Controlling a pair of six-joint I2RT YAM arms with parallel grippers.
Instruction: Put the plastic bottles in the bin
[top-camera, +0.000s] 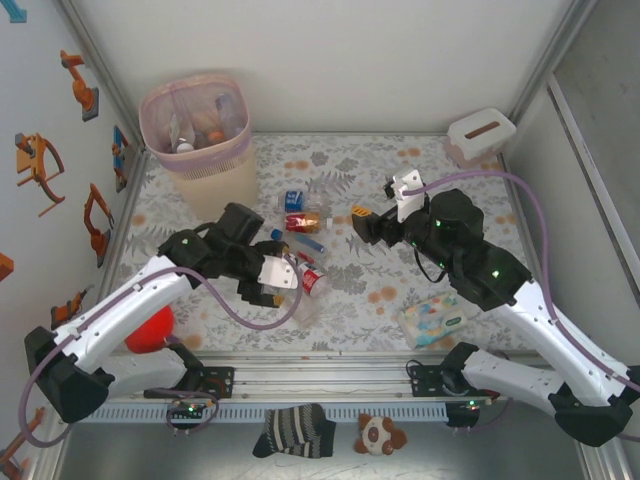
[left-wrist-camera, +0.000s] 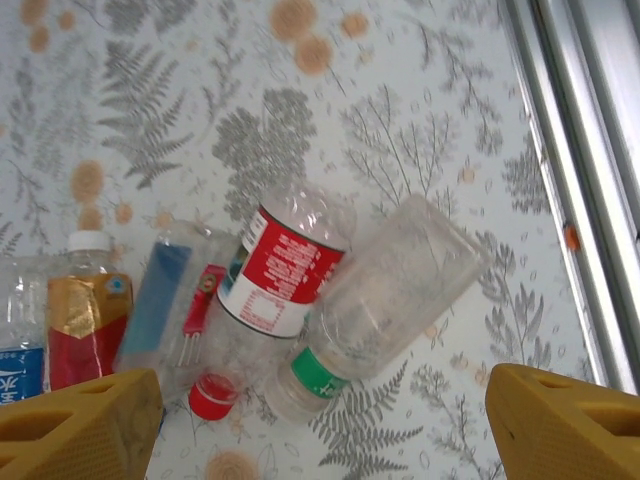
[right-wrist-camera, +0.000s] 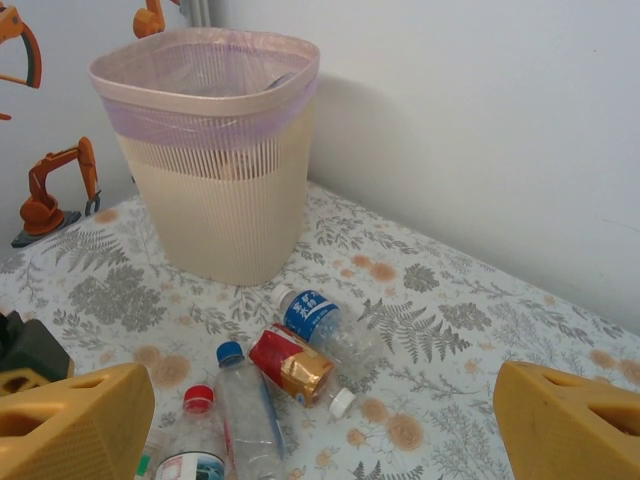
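the left claw (left-wrist-camera: 322, 438) hangs open over the clear green-ringed bottle (left-wrist-camera: 400, 290) lying against the red-label bottle (left-wrist-camera: 285, 270); close across its middle, not its neck, before lifting.

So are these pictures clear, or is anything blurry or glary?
Top view: even light, no harsh glare. Left wrist view: bottles sharp, the yellow fingertips at the corners slightly soft. Right wrist view: bin crisp, throwing a soft shadow on the wall.
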